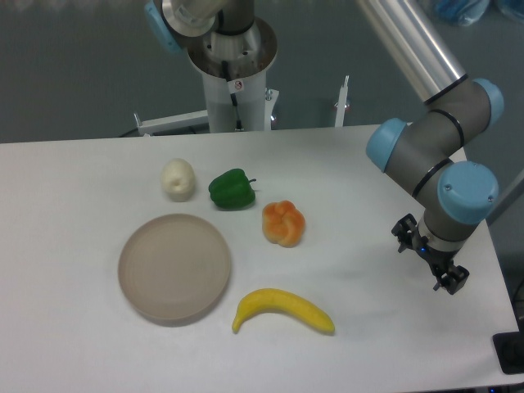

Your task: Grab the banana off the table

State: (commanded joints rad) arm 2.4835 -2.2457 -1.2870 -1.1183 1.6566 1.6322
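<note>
The bright yellow banana [282, 311] lies flat on the white table [360, 344] near its front edge, curved with the ends pointing down and to the sides. My gripper [430, 255] hangs at the right side of the table, well to the right of the banana and apart from it. Its two black fingers stand spread apart with nothing between them, so it is open. The wrist above hides part of the gripper.
A round beige-grey plate [174, 266] sits just left of the banana. Behind it lie an orange-yellow lumpy pepper [283, 223], a green pepper [232, 188] and a white bulb-shaped item [178, 179]. The robot's base column [233, 74] stands at the table's back edge.
</note>
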